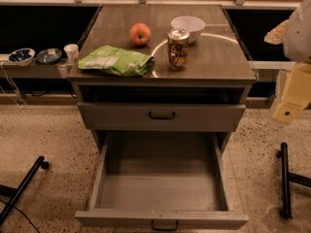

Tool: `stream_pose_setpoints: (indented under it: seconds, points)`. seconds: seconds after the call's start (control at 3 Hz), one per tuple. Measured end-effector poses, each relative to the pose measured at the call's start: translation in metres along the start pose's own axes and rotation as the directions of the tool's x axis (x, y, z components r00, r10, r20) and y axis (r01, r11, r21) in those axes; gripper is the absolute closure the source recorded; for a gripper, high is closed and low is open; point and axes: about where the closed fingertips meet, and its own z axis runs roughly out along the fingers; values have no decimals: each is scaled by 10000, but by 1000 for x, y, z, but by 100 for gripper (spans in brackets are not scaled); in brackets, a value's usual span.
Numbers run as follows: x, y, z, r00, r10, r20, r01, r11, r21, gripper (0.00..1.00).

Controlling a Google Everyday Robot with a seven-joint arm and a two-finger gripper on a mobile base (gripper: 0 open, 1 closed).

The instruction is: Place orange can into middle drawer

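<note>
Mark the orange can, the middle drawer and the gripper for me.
orange can (178, 51): camera view, patterned side.
middle drawer (160, 191): camera view, bare inner floor.
gripper (290, 106): camera view, pale tip, right of the cabinet (216, 57).

No lettering, brand or number can be read anywhere. The orange can (178, 50) shows only an orange-brown pattern, and the green snack bag (116, 60) has a pale label patch whose print cannot be made out. The gripper (287, 111), at the view's right edge, bears no legible marking.
</note>
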Motion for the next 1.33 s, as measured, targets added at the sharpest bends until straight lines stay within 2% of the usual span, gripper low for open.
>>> stream_pose_setpoints:
  seconds: [0.33,0.67,1.0,1.33]
  points:
    - [0,0,0,10000,0,0,0,10000,0,0]
    - [-7,-51,27,9966,422,712,-440,9987,248,0]
    - [-23,-117,49,9788,726,1914,-937,9902,1034,0]
    - [-55,-169,67,9357,637,3471,-1221,9813,1490,0]
